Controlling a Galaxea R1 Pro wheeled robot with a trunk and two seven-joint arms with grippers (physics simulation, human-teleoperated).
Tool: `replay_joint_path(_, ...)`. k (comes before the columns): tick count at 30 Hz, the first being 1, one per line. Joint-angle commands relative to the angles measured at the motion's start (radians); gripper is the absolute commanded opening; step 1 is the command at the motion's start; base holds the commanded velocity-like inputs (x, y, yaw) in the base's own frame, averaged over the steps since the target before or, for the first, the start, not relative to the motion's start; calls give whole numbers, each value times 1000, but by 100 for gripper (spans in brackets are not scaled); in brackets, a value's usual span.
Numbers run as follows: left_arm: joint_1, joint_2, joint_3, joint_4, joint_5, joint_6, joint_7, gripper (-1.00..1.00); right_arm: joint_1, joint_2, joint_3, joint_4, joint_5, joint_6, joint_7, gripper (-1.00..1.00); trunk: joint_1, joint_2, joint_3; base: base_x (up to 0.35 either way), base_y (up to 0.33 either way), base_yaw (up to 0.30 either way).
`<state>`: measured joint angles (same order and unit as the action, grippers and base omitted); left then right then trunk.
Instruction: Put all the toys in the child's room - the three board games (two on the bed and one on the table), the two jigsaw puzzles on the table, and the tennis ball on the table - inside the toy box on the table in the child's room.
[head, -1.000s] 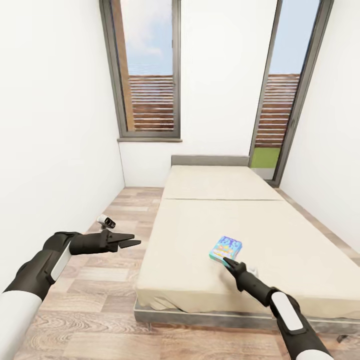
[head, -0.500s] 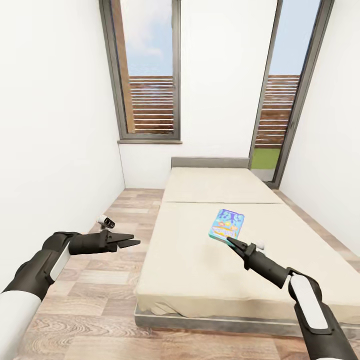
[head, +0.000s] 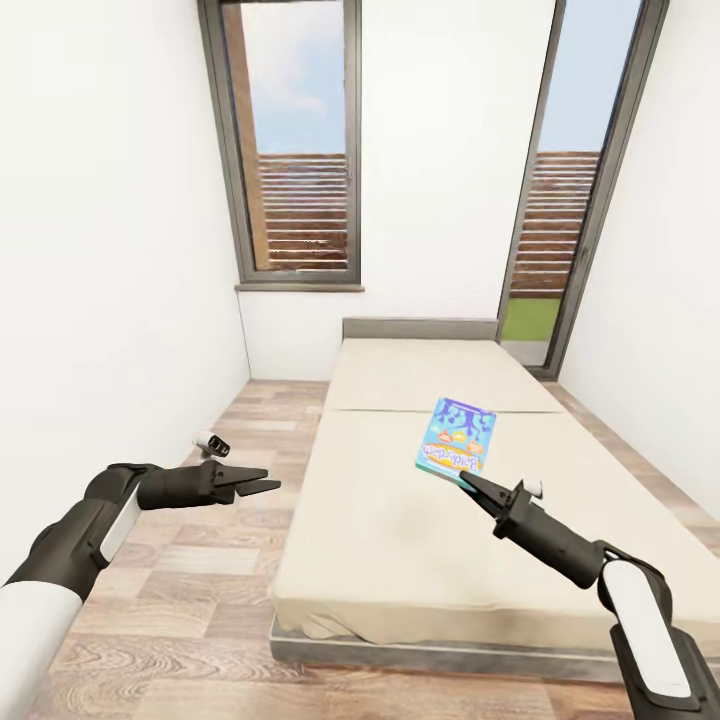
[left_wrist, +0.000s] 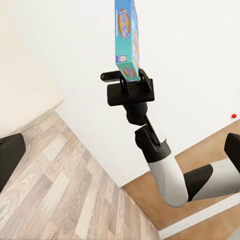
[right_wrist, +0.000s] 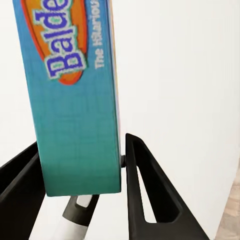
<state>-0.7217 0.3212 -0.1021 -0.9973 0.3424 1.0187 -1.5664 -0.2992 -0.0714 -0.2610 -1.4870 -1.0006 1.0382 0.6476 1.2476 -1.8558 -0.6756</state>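
My right gripper (head: 468, 484) is shut on the lower edge of a small blue board game (head: 457, 438) and holds it tilted up in the air above the beige bed (head: 390, 530). In the right wrist view the box (right_wrist: 75, 100) stands upright between the two black fingers (right_wrist: 145, 195). The left wrist view shows the same box (left_wrist: 126, 37) clamped in the right gripper (left_wrist: 129, 80) from the side. My left gripper (head: 270, 480) hangs open and empty over the wood floor, left of the bed.
The bed fills the middle of the narrow room, its grey headboard (head: 420, 328) at the far wall between two tall windows (head: 295, 140). Wood floor (head: 200, 560) runs along the bed's left side by the white wall. A red wall button (left_wrist: 233, 115) shows behind the right arm.
The right gripper has risen and moved away from me with the blue board game, lifting it off the mattress and tilting it upright. The left arm has stayed still.
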Motion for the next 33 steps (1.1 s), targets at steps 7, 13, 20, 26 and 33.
replay_joint_path(7, -1, 1, -3, 0, 0, 10, -4, 100, 1, 8, -1, -1, 11, -5, 7, -100, -27, 49, 21, 0, 0, 0)
replay_joint_path(13, -1, 2, -2, 1, 0, 9, -4, 100, 2, 10, -1, 14, 17, -11, 1, -100, -50, 91, 40, 0, 0, 0)
replay_joint_path(20, -1, 2, -2, 8, 0, 9, -4, 100, 2, 7, 4, 44, 19, -65, -7, -100, -77, 140, 62, 0, 0, 0)
replay_joint_path(26, -1, 1, -2, 9, -1, 9, -4, 100, 2, -1, 4, 56, 40, -70, -180, -100, -100, 182, 81, 0, 0, 0)
replay_joint_path(33, -1, 1, -2, 11, -2, 9, 41, 100, 3, 5, 0, 59, 42, -74, -234, -100, -127, 231, 102, 0, 0, 0)
